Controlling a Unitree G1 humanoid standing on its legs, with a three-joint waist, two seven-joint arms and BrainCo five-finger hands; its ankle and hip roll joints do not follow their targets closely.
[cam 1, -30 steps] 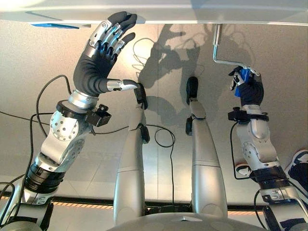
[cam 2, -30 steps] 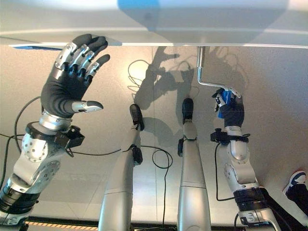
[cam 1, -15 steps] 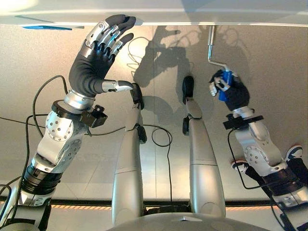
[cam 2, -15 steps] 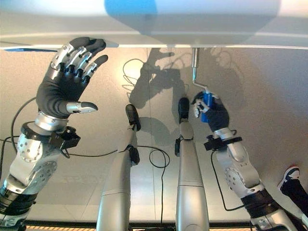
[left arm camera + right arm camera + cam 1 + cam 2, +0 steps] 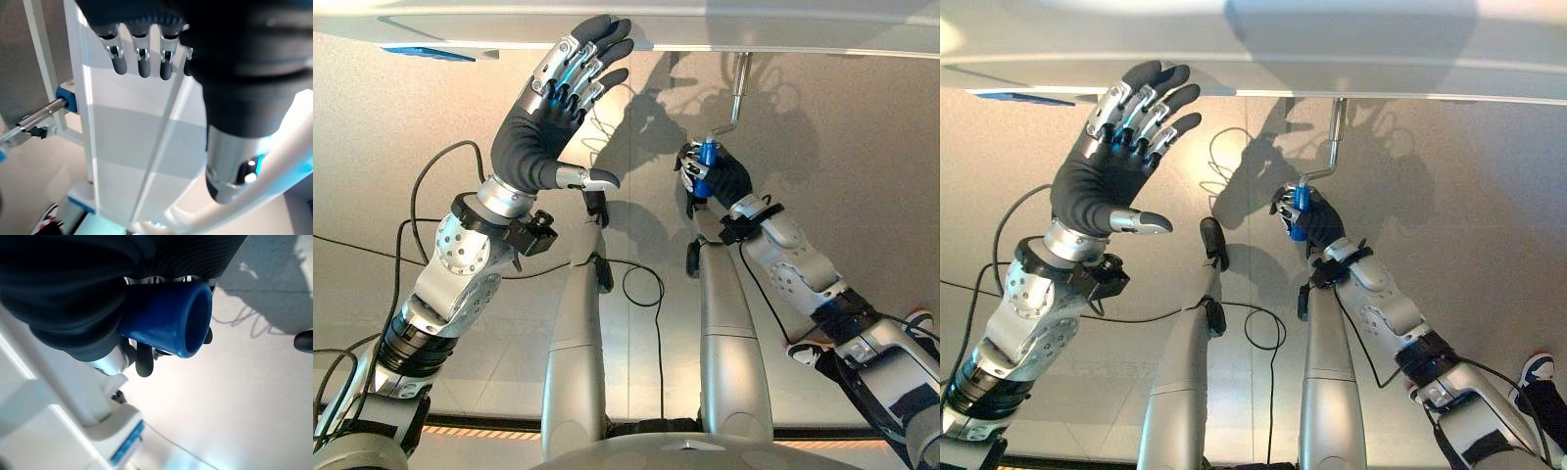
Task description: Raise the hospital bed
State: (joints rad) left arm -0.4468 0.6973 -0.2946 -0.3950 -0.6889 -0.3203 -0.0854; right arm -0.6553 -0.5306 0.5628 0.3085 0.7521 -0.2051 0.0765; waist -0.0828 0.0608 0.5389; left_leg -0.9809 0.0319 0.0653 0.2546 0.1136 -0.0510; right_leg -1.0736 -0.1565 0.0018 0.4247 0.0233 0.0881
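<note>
The hospital bed (image 5: 724,24) spans the 12 o'clock edge of the head views as a long white frame rail, with a small blue patch (image 5: 429,53) under the rail at about 10 o'clock; no writing on it can be read. Below the bed, the pale speckled floor (image 5: 862,176) takes up the rest of the scene. The left robot hand (image 5: 543,122) is raised at about 11 o'clock, its fingers straight and spread, thumb held out to the side, its dark fingertips at the lower edge of the bed rail; whether they touch the rail cannot be told, and it grasps nothing. From its own wrist camera the same straight fingers (image 5: 139,58) reach toward the white panels of the bed frame. The right robot hand (image 5: 1310,217) sits near 1 o'clock, just below the rail, clenched round the blue grip (image 5: 1300,201) of the bed's crank handle (image 5: 1332,142), a bent silver rod that runs up from the grip to the underside of the bed. The right wrist camera shows that blue grip (image 5: 171,323) enclosed by the curled fingers, its open end sticking out past them
</note>
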